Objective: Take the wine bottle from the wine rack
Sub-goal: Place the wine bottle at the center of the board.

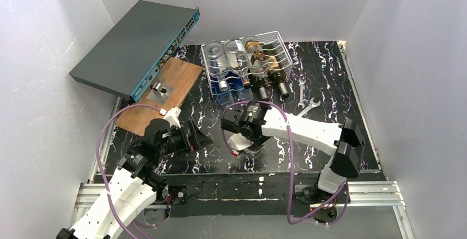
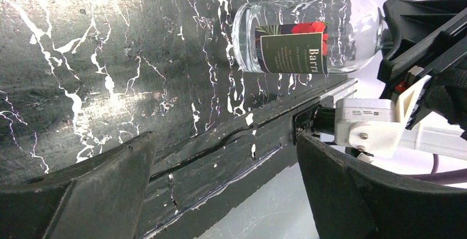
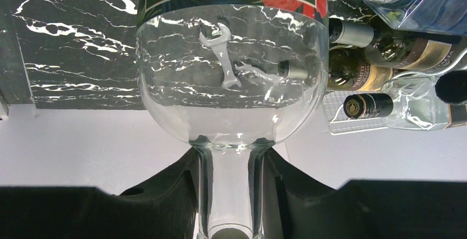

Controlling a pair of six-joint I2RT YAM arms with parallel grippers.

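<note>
The clear glass wine bottle with a dark green, red-flowered label (image 2: 308,32) is off the white wire wine rack (image 1: 278,43), near the front edge of the black marbled table (image 1: 330,85). The right jaws are clamped on its neck. The left jaws gape wide, holding nothing.

Clear wine bottle (image 3: 231,101), green label, upright, apart from white wire wine rack (image 1: 280,42)
</note>
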